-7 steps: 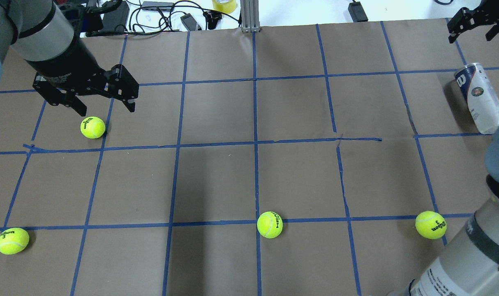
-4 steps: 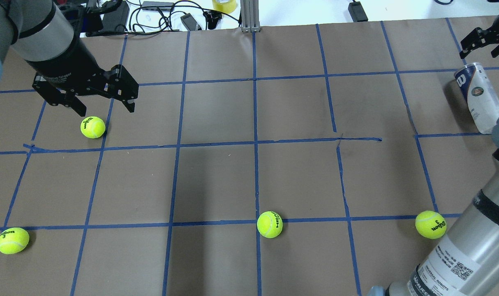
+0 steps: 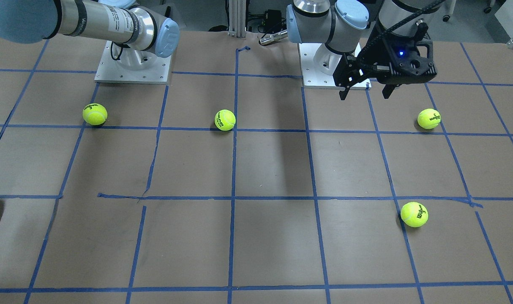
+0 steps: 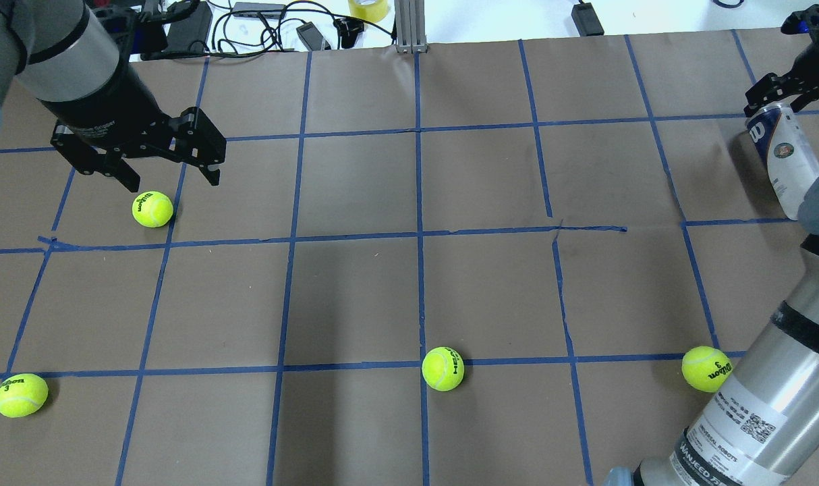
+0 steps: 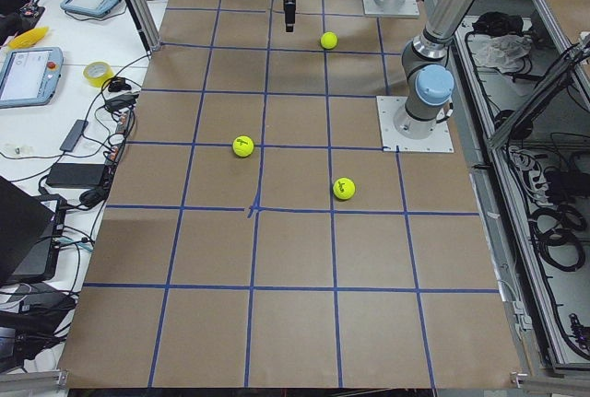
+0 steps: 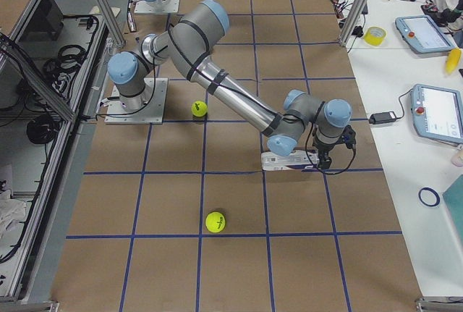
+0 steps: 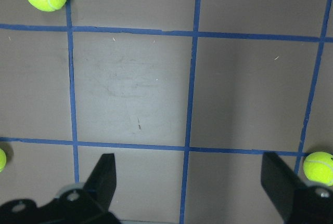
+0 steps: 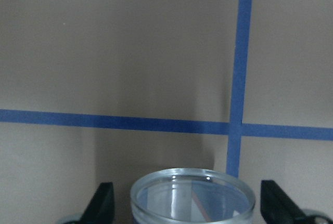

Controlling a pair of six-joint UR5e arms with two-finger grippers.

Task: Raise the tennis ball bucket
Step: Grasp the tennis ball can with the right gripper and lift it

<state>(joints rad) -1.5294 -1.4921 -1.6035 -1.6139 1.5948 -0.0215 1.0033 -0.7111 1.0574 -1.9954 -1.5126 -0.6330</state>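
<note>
The tennis ball bucket [image 4: 786, 162] is a clear can with a white and navy label. It lies on its side at the table's right edge and also shows in the exterior right view [image 6: 288, 161]. My right gripper [image 4: 780, 98] is open at the can's far end. In the right wrist view its fingers [image 8: 102, 203] stand on both sides of the can's open rim [image 8: 192, 178] without closing on it. My left gripper [image 4: 143, 165] is open and empty, high above bare table near a tennis ball [image 4: 152, 208].
Three more tennis balls lie on the brown paper: front left [image 4: 20, 395], front middle [image 4: 442, 368] and front right [image 4: 705, 368], close to my right arm's forearm [image 4: 767, 412]. Cables and a tape roll [image 4: 368, 8] lie past the table's far edge.
My right gripper has moved from beyond the can to its far end, and its fingers now stand on both sides of the rim. The left arm has stayed still.
</note>
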